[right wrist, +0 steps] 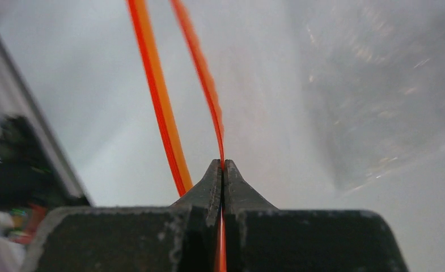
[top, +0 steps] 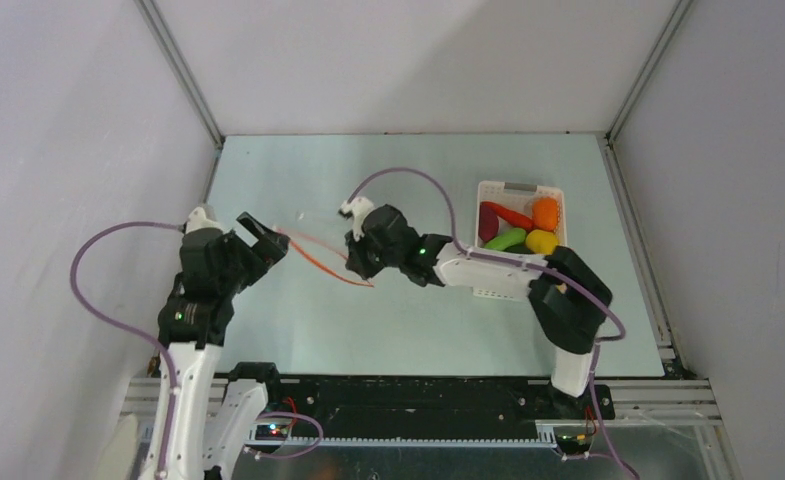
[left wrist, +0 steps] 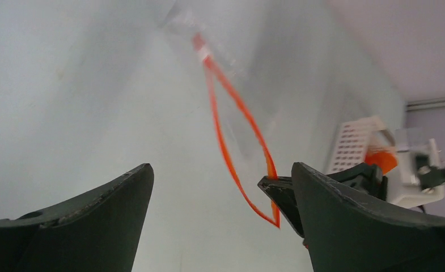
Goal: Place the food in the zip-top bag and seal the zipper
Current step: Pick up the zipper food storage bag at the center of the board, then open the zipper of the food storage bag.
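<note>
The clear zip-top bag (top: 320, 222) is held up off the table by my right gripper, its mouth parted. The zipper (top: 320, 252) shows as two orange-red strips spread apart (left wrist: 225, 141). My right gripper (right wrist: 223, 165) is shut on one strip (right wrist: 206, 79) near the bag's corner; the other strip (right wrist: 160, 113) runs free to its left. The left wrist view shows those shut fingers (left wrist: 282, 195) pinching the strip. My left gripper (left wrist: 221, 167) stands wide open at the bag's other end (top: 271, 233), holding nothing. The food (top: 541, 241) sits in a basket: lemon, orange (top: 545, 212), red chili (top: 508, 215), green piece (top: 505, 240).
The white slotted basket (top: 520, 187) stands at the right, behind my right arm's forearm (top: 488, 272), and shows in the left wrist view (left wrist: 353, 144). Grey walls enclose the table on three sides. A purple cable (top: 408, 175) loops above the right wrist.
</note>
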{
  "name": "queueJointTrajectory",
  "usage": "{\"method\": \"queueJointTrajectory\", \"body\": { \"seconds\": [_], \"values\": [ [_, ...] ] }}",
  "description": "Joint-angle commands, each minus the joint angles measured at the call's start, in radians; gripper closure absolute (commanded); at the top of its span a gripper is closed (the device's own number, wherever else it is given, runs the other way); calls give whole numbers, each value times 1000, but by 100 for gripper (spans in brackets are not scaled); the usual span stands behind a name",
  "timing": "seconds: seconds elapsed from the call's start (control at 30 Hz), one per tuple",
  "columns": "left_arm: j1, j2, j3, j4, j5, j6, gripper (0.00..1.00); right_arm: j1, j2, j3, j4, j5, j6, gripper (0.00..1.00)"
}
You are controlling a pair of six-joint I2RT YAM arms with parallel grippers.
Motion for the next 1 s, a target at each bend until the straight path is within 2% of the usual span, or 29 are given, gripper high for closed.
{"method": "queueJointTrajectory", "body": {
  "seconds": [0.0, 0.1, 0.27, 0.5, 0.6, 0.77, 0.83, 0.97],
  "values": [
    [7, -98, 46, 95, 101, -8, 2, -22, -167, 6, 83, 50, 327, 100],
    [-9, -125, 35, 161, 170, -34, 2, -52, -215, 6, 79, 53, 484, 100],
    [-112, -74, 30, 257, 152, -69, 2, -24, -259, 7, 90, 73, 523, 100],
    [-254, 36, 74, 290, 65, -71, 2, -9, -294, 6, 51, 120, 529, 100],
    [-307, 81, 76, 284, -15, -68, 2, -2, -304, 6, 49, 138, 512, 100],
    [-326, 164, 82, 285, -63, -70, 1, 11, -311, 6, 49, 141, 493, 100],
    [-330, 188, 89, 291, -65, -68, 4, 22, -313, 6, 49, 146, 485, 100],
    [-337, 215, 87, 312, -67, -61, 4, 37, -310, 6, 27, 168, 460, 100]
  ]
}}
